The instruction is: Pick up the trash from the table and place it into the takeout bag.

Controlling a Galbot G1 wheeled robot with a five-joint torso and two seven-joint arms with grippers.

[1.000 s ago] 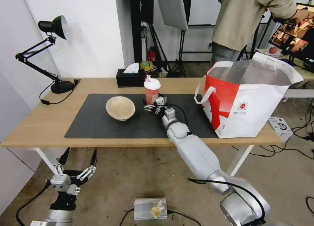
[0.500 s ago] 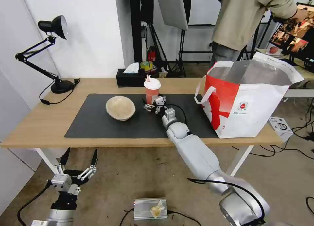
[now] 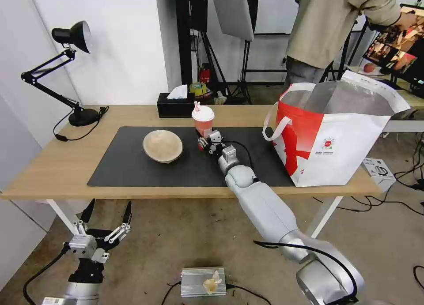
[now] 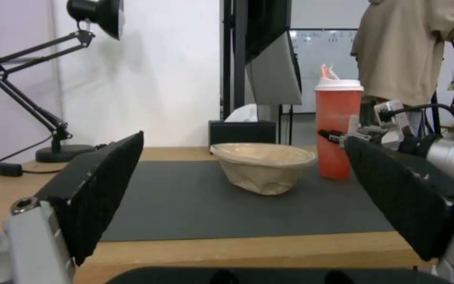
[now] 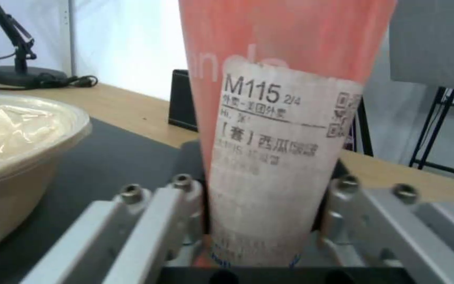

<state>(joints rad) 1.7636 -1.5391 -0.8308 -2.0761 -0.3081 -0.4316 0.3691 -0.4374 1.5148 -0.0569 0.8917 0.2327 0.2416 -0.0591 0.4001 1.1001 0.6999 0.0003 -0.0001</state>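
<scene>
The trash in view is a tall red cup (image 3: 203,122) with a white lid and a shallow beige bowl (image 3: 162,145), both on the table's (image 3: 57,163) dark mat (image 3: 132,168). My right gripper (image 3: 204,142) is shut on the cup's lower part. In the right wrist view its fingers (image 5: 185,205) press both sides of the labelled cup (image 5: 274,150), with the bowl (image 5: 17,134) beside it. The white-and-red takeout bag (image 3: 335,141) stands open on the table's right end. Below the table's front left edge hangs my left gripper (image 3: 110,203), open and holding nothing.
A black tissue box (image 3: 176,105) sits behind the cup at the table's back edge. A black desk lamp (image 3: 70,35) stands at the back left with its cord on the wood. A person stands behind the bag. A metal box (image 3: 203,280) lies on the floor.
My right gripper's fingers have closed in around the red cup, and the cup has shifted slightly left. The left arm has stayed where it was.
</scene>
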